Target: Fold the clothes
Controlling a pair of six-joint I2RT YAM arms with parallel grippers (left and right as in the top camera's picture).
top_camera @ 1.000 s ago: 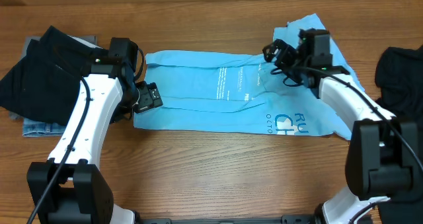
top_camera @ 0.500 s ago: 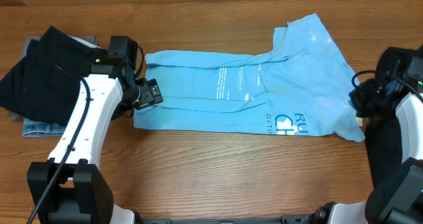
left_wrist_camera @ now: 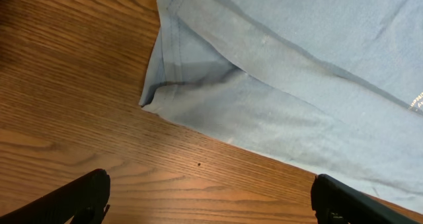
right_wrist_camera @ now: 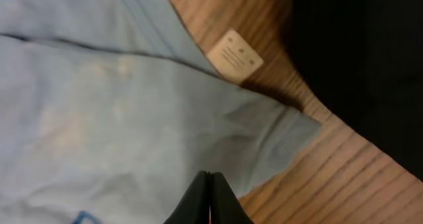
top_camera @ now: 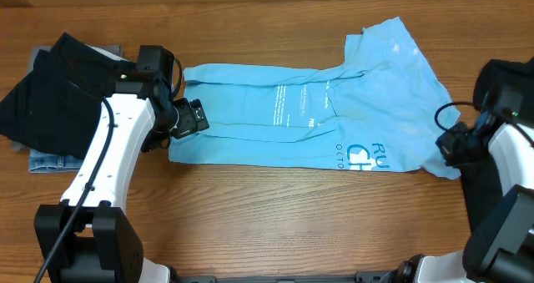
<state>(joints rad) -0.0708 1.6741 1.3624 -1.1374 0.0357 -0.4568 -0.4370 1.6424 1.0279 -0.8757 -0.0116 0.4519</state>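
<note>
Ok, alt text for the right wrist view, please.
The right gripper, jaws shut, sits over the edge of a light blue T-shirt spread on a wooden table. A small tan label shows at the shirt's edge, and dark cloth fills the upper right.

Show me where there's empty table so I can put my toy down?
The biggest bare table is the front strip, bordered by the blue T-shirt, the left arm and the right arm. A thinner strip runs behind the shirt. Crowded: the dark clothes pile at left, the black garment at right.
</note>
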